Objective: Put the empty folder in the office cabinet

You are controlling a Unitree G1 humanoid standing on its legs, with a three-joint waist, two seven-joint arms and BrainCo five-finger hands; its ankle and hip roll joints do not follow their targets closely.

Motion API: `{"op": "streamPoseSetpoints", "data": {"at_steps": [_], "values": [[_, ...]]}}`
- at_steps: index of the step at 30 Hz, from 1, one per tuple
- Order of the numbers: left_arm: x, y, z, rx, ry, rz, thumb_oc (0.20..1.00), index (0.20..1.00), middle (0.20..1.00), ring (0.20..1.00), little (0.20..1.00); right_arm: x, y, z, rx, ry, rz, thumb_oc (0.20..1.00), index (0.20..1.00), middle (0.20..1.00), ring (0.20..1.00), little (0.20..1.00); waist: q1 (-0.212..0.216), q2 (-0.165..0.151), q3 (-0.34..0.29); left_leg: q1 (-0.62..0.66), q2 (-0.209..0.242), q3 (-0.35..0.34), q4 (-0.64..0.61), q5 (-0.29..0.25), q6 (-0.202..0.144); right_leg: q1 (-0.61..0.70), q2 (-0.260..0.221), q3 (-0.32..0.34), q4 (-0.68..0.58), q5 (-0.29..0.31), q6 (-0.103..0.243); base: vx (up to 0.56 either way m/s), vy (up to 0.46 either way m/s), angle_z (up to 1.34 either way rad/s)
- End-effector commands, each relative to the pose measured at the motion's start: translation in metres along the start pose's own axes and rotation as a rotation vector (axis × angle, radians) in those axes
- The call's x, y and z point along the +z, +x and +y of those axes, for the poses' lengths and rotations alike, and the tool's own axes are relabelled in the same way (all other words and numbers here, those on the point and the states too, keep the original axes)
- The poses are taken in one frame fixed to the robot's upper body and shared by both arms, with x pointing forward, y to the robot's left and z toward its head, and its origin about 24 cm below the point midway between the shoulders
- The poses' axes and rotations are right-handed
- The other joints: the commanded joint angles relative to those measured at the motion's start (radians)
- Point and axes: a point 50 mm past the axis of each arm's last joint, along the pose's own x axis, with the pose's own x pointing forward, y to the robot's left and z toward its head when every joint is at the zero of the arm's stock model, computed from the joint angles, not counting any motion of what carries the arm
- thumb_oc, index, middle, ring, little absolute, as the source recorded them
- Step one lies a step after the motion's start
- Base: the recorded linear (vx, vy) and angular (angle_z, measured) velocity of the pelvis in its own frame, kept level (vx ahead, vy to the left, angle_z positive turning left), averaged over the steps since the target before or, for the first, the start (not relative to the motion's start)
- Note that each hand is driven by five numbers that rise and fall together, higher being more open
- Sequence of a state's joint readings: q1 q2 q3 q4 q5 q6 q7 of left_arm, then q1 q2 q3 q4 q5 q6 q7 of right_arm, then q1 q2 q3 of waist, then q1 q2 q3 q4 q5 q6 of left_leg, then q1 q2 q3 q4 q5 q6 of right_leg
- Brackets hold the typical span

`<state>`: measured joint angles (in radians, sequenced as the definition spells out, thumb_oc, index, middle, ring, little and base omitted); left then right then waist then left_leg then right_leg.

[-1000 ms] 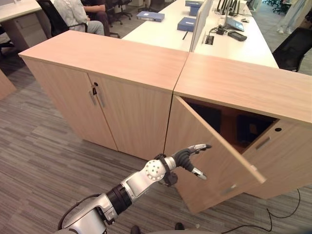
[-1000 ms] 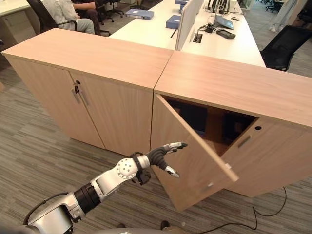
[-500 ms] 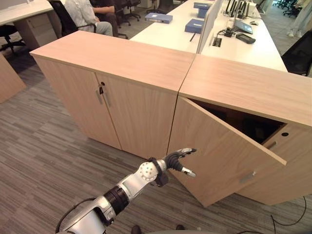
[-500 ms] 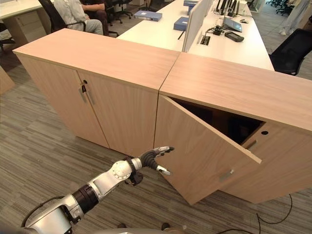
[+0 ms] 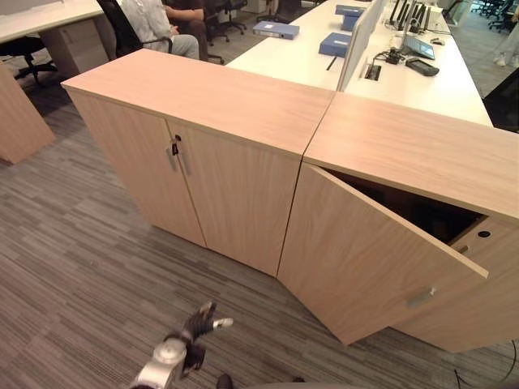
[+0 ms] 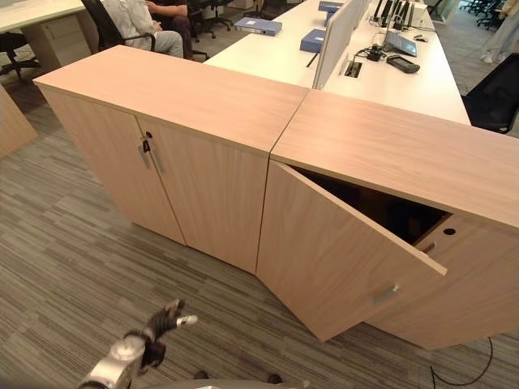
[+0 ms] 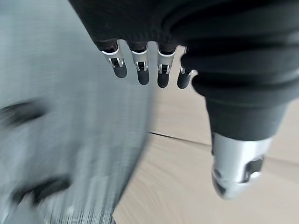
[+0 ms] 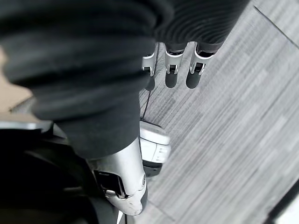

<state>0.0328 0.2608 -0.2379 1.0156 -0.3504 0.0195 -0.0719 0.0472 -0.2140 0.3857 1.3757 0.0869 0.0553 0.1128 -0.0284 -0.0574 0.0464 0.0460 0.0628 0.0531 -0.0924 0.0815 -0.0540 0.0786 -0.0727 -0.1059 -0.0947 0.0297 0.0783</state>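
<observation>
The left hand (image 5: 197, 326) hangs low over the carpet (image 5: 73, 243), near and left of the right-hand office cabinet (image 5: 405, 154) whose door (image 5: 365, 259) stands ajar, fingers straight, slightly spread and empty, as are the right hand's (image 8: 173, 70) over carpet.

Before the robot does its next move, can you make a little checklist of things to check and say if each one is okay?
1. Right cabinet door open: ok, it stands ajar.
2. Left cabinet doors shut, out of the way: ok.
3. Left hand free: ok, fingers straight, holding nothing, low over the carpet.
4. Right hand free: ok, fingers straight, nothing in it.
5. Folder in a hand: not ok, neither hand holds one.
6. Room inside the cabinet: cannot tell, the inside is dark.
</observation>
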Motion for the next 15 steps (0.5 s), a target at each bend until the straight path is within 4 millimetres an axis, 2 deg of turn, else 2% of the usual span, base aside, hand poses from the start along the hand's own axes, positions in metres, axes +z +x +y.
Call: {"op": "streamPoseSetpoints", "data": {"at_steps": [1,2,3,6,7,8,9,10,11,12,13,14,15], "values": [[0.016,0.009,0.000,0.006,-0.076,0.002,1.000,1.000,1.000,1.000,1.000,0.047,0.000,0.011,0.038,-0.048,-0.114,1.000,1.000,1.000,1.000,1.000,0.021,-0.037,-0.008,-0.003,0.046,-0.050,0.005,-0.101,-0.011,-0.031,0.001,-0.025,0.007,-0.037,0.031,0.00,-0.074,0.10],[0.007,0.008,0.004,0.024,-0.090,0.045,1.000,1.000,1.000,1.000,1.000,0.053,0.000,0.013,0.042,-0.063,-0.131,1.000,1.000,1.000,1.000,1.000,0.022,-0.039,-0.013,-0.003,0.050,-0.048,0.005,-0.101,-0.013,-0.032,0.005,-0.021,0.007,-0.038,0.029,0.01,-0.122,0.04],[-0.012,0.004,0.015,0.060,-0.064,0.133,1.000,1.000,1.000,1.000,1.000,0.065,-0.001,0.014,0.047,-0.077,-0.161,1.000,1.000,1.000,1.000,1.000,0.026,-0.045,-0.022,-0.002,0.062,-0.042,0.005,-0.099,-0.019,-0.035,0.016,-0.017,0.007,-0.042,0.024,0.01,-0.119,-0.12],[-0.027,-0.002,0.030,0.114,-0.031,0.208,1.000,1.000,1.000,1.000,1.000,0.082,-0.004,0.015,0.048,-0.124,-0.202,1.000,1.000,1.000,1.000,1.000,0.035,-0.051,-0.027,0.004,0.078,-0.034,0.005,-0.096,-0.028,-0.029,0.031,-0.012,0.007,-0.049,0.016,0.02,-0.133,-0.25],[-0.025,-0.004,0.039,0.156,-0.015,0.199,1.000,1.000,1.000,1.000,1.000,0.092,-0.005,0.020,0.051,-0.248,-0.220,1.000,1.000,1.000,1.000,1.000,0.045,-0.055,-0.028,0.008,0.091,-0.039,0.005,-0.095,-0.033,-0.024,0.044,-0.012,0.007,-0.058,0.008,0.03,-0.126,-0.15],[-0.025,-0.004,0.039,0.156,-0.016,0.199,1.000,1.000,1.000,1.000,1.000,0.092,-0.005,0.020,0.051,-0.248,-0.220,1.000,1.000,1.000,1.000,1.000,0.045,-0.055,-0.028,0.009,0.091,-0.039,0.005,-0.095,-0.033,-0.023,0.044,-0.012,0.007,-0.058,0.008,0.02,-0.148,-0.05],[-0.014,-0.002,0.039,0.159,-0.030,0.143,1.000,1.000,1.000,1.000,1.000,0.084,-0.005,0.014,0.011,-0.353,-0.209,1.000,1.000,1.000,1.000,1.000,0.049,-0.058,-0.020,0.011,0.098,-0.043,0.005,-0.091,-0.035,-0.022,0.052,-0.011,0.007,-0.060,0.003,-0.01,-0.113,-0.02],[-0.012,-0.003,0.046,0.203,-0.052,0.121,1.000,1.000,1.000,1.000,1.000,0.079,-0.004,0.012,0.006,-0.383,-0.197,1.000,1.000,1.000,1.000,1.000,0.055,-0.062,-0.009,0.014,0.104,-0.047,0.010,-0.087,-0.036,-0.020,0.059,-0.010,0.007,-0.062,0.000,-0.05,-0.179,0.01],[-0.005,-0.003,0.049,0.233,-0.077,0.083,1.000,1.000,1.000,1.000,1.000,0.087,-0.006,0.010,-0.011,-0.391,-0.212,1.000,1.000,1.000,1.000,1.000,0.068,-0.072,0.009,-0.011,0.105,-0.062,0.067,-0.102,-0.036,-0.020,0.060,-0.007,0.007,-0.061,-0.005,-0.05,-0.119,0.07],[-0.005,-0.003,0.049,0.233,-0.077,0.082,1.000,1.000,1.000,1.000,1.000,0.088,-0.006,0.010,-0.011,-0.391,-0.212,1.000,1.000,1.000,1.000,1.000,0.067,-0.072,0.009,-0.015,0.105,-0.064,0.074,-0.105,-0.035,-0.021,0.060,-0.008,0.007,-0.061,-0.005,-0.12,-0.176,0.01],[0.003,-0.002,0.051,0.279,-0.102,0.037,1.000,1.000,1.000,1.000,1.000,0.102,-0.008,0.010,-0.025,-0.375,-0.254,1.000,1.000,1.000,1.000,1.000,0.092,-0.091,0.047,-0.091,0.090,-0.088,0.218,-0.136,-0.037,-0.018,0.056,-0.017,0.007,-0.059,-0.013,-0.11,-0.137,0.10],[0.004,-0.002,0.051,0.300,-0.091,0.030,1.000,1.000,1.000,1.000,1.000,0.106,-0.009,0.010,-0.027,-0.372,-0.272,1.000,1.000,1.000,1.000,1.000,0.100,-0.095,0.062,-0.118,0.075,-0.101,0.278,-0.156,-0.030,-0.014,0.055,-0.022,0.007,-0.059,-0.014,-0.16,-0.133,0.14],[0.003,-0.002,0.048,0.315,-0.055,0.036,1.000,1.000,1.000,1.000,1.000,0.116,-0.013,0.002,-0.060,-0.374,-0.305,1.000,1.000,1.000,1.000,1.000,0.122,-0.097,0.088,-0.168,0.006,-0.174,0.345,-0.144,-0.016,-0.019,0.047,-0.023,0.007,-0.054,-0.013,-0.08,-0.021,0.11]]}}
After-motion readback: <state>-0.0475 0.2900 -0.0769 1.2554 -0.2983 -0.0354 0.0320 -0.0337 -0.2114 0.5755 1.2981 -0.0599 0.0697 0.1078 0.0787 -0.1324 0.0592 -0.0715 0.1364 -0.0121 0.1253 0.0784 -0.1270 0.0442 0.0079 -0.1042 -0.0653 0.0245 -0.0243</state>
